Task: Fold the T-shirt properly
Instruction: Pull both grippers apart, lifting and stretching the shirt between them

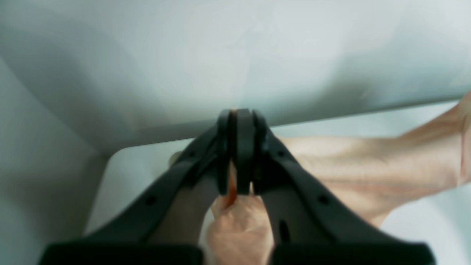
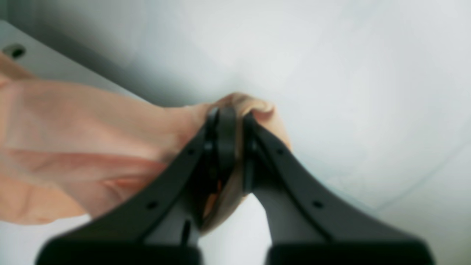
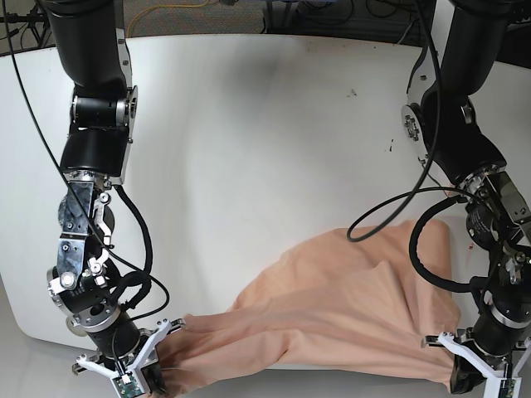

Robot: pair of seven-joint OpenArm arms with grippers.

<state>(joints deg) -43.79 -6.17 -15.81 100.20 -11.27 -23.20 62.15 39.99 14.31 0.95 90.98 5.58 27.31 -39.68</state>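
**A:** Start at the left of the base view. What am I holding there?

**B:** That is my right gripper [image 3: 153, 383], held up at the near edge of the worktop [image 3: 249, 124]. Its jaws are pinched fully together on a bunched corner of the shirt [image 3: 348, 315]. In the right wrist view, cloth bulges out over the tips of the gripper [image 2: 235, 114], so I judge the hold is deep enough not to slip.

**A:** And the cloth between the arms?

**B:** The shirt lies over the near right part of the worktop, and its near edge is pulled into a taut band running from one grip across to the other. I read that tension as the reason both arms sit so high and wide apart: a stretched hem flattens wrinkles before a fold.

**A:** The far right?

**B:** My left gripper [image 3: 465, 373] is also clamped tight, with a thin strip of shirt [image 1: 368, 165] caught between the jaws of the gripper [image 1: 239, 117] in the left wrist view. The bite looks shallower there, so I would watch that side.

**A:** Which corners are they?

**B:** I cannot tell; the wrist views are too blurred.
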